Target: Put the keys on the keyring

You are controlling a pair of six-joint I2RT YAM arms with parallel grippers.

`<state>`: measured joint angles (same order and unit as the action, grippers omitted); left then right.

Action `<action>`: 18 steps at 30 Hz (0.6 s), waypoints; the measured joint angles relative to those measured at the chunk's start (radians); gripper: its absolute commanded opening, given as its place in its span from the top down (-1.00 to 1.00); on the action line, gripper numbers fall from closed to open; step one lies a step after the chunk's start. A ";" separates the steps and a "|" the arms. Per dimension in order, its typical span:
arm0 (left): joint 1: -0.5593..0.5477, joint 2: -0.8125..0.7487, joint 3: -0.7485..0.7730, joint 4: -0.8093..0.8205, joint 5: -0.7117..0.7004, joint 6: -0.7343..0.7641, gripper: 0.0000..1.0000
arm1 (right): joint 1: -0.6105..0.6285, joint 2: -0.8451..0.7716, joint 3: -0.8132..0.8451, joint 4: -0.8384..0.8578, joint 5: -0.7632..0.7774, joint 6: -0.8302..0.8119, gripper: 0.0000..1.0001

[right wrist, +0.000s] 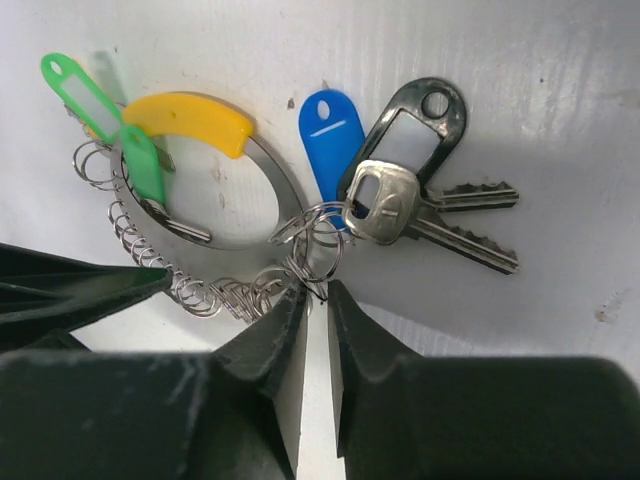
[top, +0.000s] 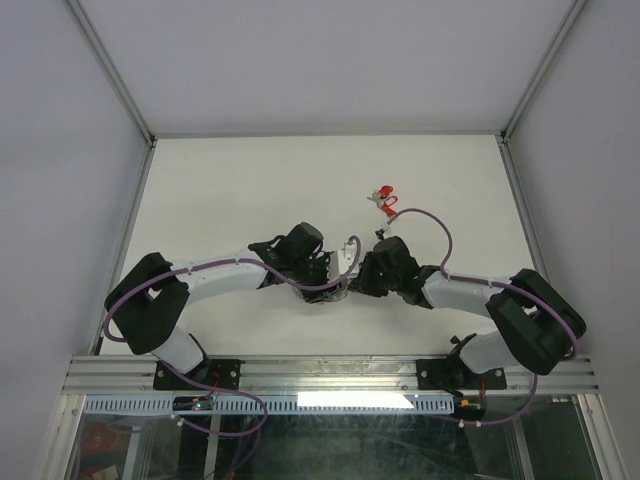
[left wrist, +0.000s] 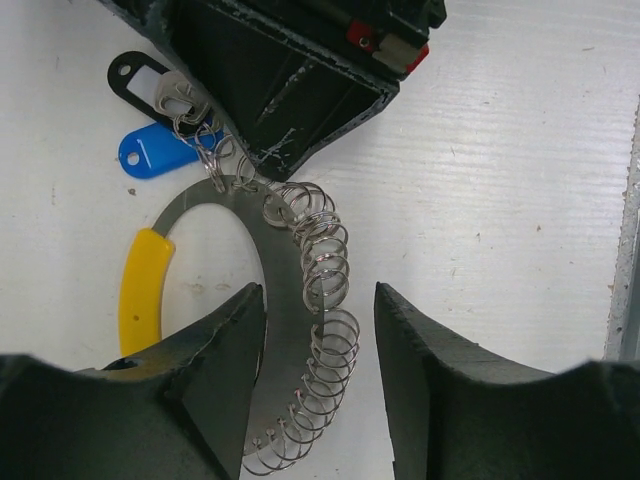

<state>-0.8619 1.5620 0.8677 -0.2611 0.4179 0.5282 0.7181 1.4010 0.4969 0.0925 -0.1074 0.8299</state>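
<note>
The keyring (left wrist: pixel 283 300) is a flat metal band with a yellow arc (left wrist: pixel 143 290) and a coil of small silvery rings (left wrist: pixel 325 265), and it lies on the white table. My left gripper (left wrist: pixel 320 290) is open, with its jaws on either side of the band and coil. In the right wrist view the keyring (right wrist: pixel 190 115) carries a green tag (right wrist: pixel 145 165). My right gripper (right wrist: pixel 317 287) is closing on a small split ring (right wrist: pixel 318 250). That ring holds two silver keys (right wrist: pixel 450 215), a black tag (right wrist: pixel 420 125) and a blue tag (right wrist: pixel 332 135). Both grippers meet at the table's middle (top: pixel 345 270).
A key with a red tag (top: pixel 382 196) lies alone on the table behind the grippers. The right arm's purple cable (top: pixel 430 215) arcs beside it. Grey walls enclose the table on the left, right and far sides. The right gripper's body (left wrist: pixel 300 70) fills the top of the left wrist view.
</note>
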 measured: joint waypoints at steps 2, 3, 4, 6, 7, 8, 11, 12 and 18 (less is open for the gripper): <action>0.000 0.000 0.000 0.000 0.000 -0.005 -0.09 | 0.001 -0.003 0.000 -0.013 0.005 -0.002 0.79; 0.000 0.000 0.000 0.000 0.000 -0.009 -0.13 | 0.001 -0.008 0.000 -0.022 0.008 -0.002 0.83; 0.000 0.000 0.000 0.000 0.000 -0.012 -0.17 | 0.001 -0.013 0.000 -0.028 0.010 -0.004 0.86; 0.000 0.000 0.000 0.000 -0.001 -0.017 -0.22 | 0.001 -0.028 0.000 -0.035 0.011 -0.009 0.94; 0.000 0.000 0.000 0.000 -0.001 -0.019 -0.24 | 0.001 -0.039 0.000 -0.036 0.011 -0.012 0.98; 0.000 0.000 0.000 0.000 -0.001 -0.021 -0.24 | 0.001 -0.053 -0.001 -0.036 0.010 -0.015 1.00; 0.000 0.000 0.000 0.001 -0.001 -0.023 -0.25 | 0.001 -0.100 -0.001 -0.031 0.007 -0.025 1.00; 0.000 0.001 0.000 0.001 -0.001 -0.023 -0.26 | 0.001 -0.114 0.000 -0.028 0.006 -0.028 1.00; 0.000 0.006 0.000 0.023 -0.012 -0.021 -0.32 | 0.001 -0.143 -0.001 -0.027 -0.005 -0.048 1.00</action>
<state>-0.8623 1.5677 0.8677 -0.2379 0.4057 0.5068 0.7193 1.2579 0.4961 0.0654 -0.1123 0.7815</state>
